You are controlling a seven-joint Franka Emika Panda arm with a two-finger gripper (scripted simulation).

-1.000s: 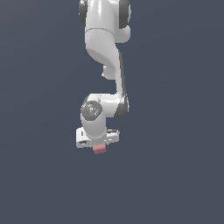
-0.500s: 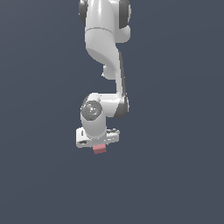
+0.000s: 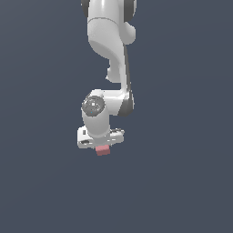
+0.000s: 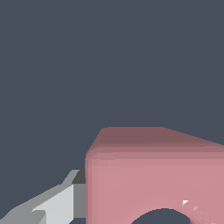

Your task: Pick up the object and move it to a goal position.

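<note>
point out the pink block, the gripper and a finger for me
block [image 4: 153, 175]: wrist view, on its broad pink face above the notch.
gripper [image 3: 102, 146]: exterior view, midway between the fingertips, just above the block.
fingers [image 4: 57, 203]: wrist view, on the grey finger beside the block.

The block [image 3: 103, 150] sits directly under the gripper [image 3: 102, 146], touching a finger [image 4: 52, 205] at its side, below the arm [image 3: 109, 50].

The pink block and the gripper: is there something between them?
Nothing: in the wrist view one finger lies against the pink block, and the exterior view shows the block directly under the gripper.
</note>
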